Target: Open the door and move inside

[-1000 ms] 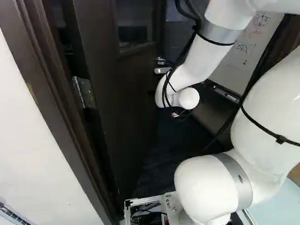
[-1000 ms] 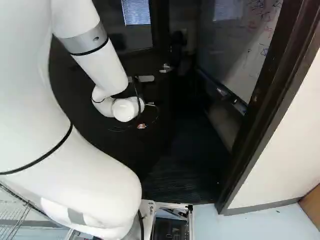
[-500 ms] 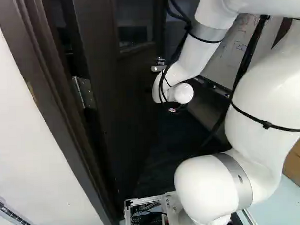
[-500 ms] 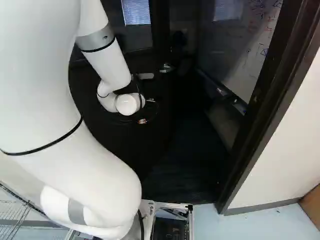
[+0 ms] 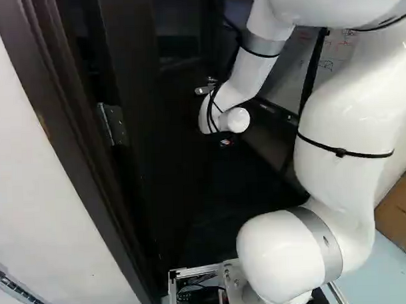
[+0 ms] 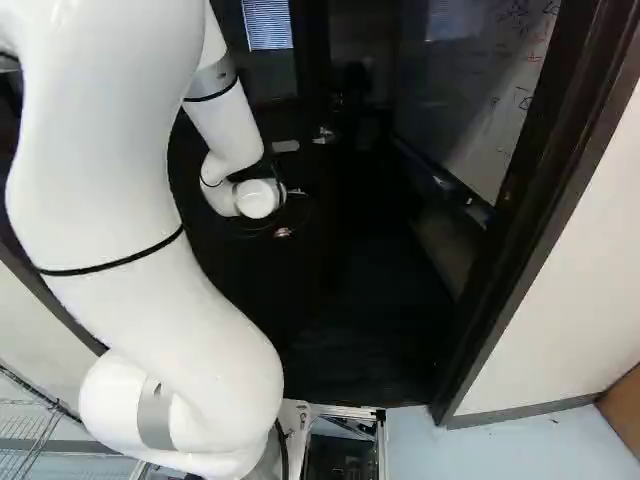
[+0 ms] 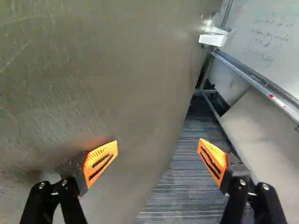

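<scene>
Beside the door (image 7: 93, 70), the gripper (image 7: 158, 148) has its fingers wide apart, holding nothing. One finger is very near the door. To push well, it should lean softly and slowly, and not snag the handle (image 7: 212, 40). The door hangs open from its frame (image 5: 62, 123). Since the earlier picture, it has swung in a bit more, and the arm (image 5: 338, 120) has moved with it.

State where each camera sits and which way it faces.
Left base view: behind the white arm, to its left, facing ahead at the dark door; arm at right.
Right base view: behind, to its right, facing ahead through the dark doorway; arm at left.
Wrist view: on the wrist, looking along the black, orange-padded gripper past the door.
Base views share the silver lever handle.
</scene>
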### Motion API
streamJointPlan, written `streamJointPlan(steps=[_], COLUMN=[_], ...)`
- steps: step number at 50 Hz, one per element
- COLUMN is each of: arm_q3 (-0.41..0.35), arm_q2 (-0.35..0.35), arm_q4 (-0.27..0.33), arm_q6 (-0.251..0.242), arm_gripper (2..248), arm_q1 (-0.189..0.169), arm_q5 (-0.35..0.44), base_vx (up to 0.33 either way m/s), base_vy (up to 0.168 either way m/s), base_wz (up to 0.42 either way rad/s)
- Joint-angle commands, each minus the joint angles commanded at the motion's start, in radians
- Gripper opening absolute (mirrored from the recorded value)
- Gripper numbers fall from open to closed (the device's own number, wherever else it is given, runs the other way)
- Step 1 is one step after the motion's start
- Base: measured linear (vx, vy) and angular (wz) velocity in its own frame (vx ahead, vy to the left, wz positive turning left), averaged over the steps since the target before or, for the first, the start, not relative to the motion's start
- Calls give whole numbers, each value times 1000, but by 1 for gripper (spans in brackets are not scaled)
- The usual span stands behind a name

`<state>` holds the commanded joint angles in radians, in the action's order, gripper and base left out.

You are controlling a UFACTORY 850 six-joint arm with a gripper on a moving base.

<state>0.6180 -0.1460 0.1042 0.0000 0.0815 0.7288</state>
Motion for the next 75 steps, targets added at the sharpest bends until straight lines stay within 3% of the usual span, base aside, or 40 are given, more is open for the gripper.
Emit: streamJointPlan(steps=[21, 35, 58, 75], arm_q3=[97, 163, 274, 338], arm_q2=[-86, -142, -234, -285], arm_q4=[57, 63, -46, -58], arm_q6=[0, 0, 0, 0], arm_gripper=[247, 247, 247, 247], arm_q1=[49, 80, 129, 168], arm_q5=[0, 0, 0, 0], base_vx=[0, 0, 0, 0], base_vy=[0, 0, 0, 0], base_wz=[0, 0, 0, 0])
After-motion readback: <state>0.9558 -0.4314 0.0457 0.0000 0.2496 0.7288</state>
